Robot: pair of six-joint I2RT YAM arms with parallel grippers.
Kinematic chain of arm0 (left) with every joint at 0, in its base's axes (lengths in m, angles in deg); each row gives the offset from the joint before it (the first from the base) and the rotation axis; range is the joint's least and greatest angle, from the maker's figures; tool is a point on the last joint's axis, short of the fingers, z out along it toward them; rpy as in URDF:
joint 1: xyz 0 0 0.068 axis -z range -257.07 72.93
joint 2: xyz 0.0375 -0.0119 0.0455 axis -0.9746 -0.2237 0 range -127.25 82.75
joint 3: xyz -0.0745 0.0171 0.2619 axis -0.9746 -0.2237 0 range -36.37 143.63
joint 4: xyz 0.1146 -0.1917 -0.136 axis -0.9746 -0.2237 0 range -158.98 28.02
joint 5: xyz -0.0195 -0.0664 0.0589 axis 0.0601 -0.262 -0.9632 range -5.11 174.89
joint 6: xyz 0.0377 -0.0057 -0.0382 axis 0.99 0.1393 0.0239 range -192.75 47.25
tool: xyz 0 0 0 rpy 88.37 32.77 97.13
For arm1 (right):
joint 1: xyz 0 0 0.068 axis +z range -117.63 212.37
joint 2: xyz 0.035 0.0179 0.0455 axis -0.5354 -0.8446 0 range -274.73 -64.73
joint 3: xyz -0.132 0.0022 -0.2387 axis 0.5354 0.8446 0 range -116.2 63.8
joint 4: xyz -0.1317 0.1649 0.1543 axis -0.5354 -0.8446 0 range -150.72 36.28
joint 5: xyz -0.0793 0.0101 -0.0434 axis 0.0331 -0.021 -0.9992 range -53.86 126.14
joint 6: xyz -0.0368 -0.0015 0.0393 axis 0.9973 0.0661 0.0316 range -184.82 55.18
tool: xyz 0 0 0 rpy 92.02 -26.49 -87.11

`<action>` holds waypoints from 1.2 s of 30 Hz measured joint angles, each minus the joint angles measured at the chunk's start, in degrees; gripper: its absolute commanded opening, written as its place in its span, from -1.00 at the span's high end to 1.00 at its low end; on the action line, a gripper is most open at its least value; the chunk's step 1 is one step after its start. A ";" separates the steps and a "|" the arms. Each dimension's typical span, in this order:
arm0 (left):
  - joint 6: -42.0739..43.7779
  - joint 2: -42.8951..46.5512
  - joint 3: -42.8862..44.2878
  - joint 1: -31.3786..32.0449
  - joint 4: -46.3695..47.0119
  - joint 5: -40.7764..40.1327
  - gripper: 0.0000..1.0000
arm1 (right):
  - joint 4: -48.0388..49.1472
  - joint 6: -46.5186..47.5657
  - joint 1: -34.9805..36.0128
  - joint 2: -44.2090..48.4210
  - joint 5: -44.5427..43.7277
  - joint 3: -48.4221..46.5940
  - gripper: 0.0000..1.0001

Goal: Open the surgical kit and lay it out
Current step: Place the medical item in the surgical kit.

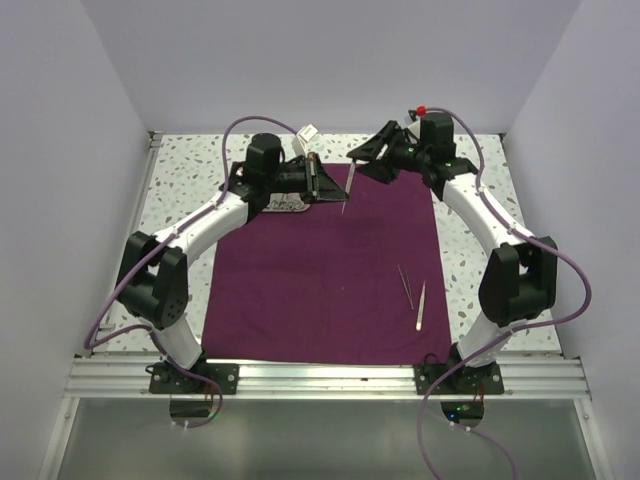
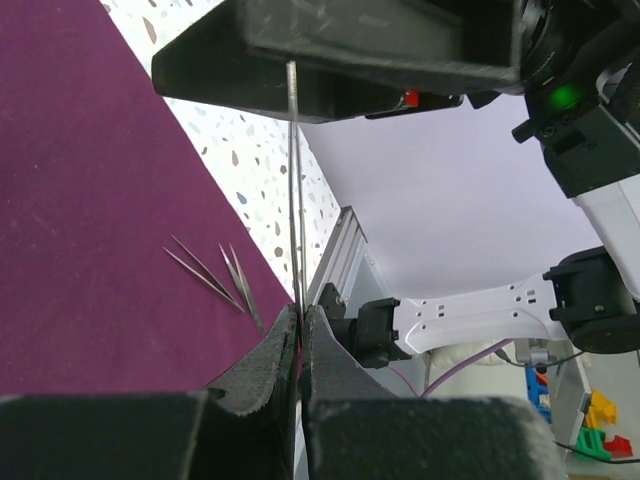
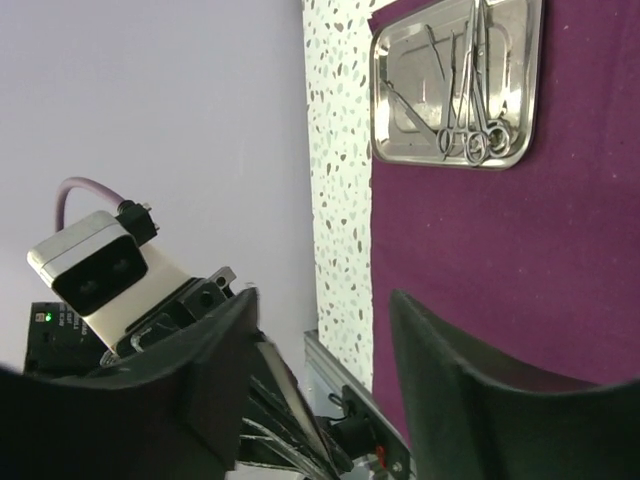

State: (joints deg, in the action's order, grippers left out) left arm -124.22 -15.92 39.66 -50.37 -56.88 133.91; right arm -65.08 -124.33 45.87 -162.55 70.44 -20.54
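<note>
Left wrist view — left gripper (image 2: 300, 335) clamped on thin silver tool (image 2: 294, 200), long axis pointing at right gripper (image 3: 325, 310), jaws spread wide, just beside free tip; top external view — tray (image 3: 395, 45) on cloth (image 1: 320, 280), far-left corner.

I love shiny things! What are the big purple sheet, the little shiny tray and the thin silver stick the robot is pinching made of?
The large dark magenta-purple sheet looks like woven cloth: matte, soft-looking, no glare. The small rectangular tray is probably polished steel: silvery, mirror-like, with a raised rim. The thin silver tool pinched in the left gripper looks like metal: bright glints, straight.
</note>
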 measured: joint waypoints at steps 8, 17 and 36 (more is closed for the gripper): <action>-1.97 -1.29 0.02 0.22 0.48 -0.11 1.00 | 1.07 -0.09 1.51 1.05 -0.04 1.66 0.69; -2.51 -2.43 0.07 0.11 1.25 0.31 0.60 | -1.77 4.50 1.84 1.77 -2.49 1.86 1.00; 22.36 -1.92 8.07 -7.93 -28.63 -21.33 -0.99 | -43.30 32.24 3.26 12.61 -30.60 11.63 1.00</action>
State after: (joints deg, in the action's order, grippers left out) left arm -101.86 -17.84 47.73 -58.31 -85.51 112.57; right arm -108.38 -92.09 49.12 -149.93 39.84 -8.91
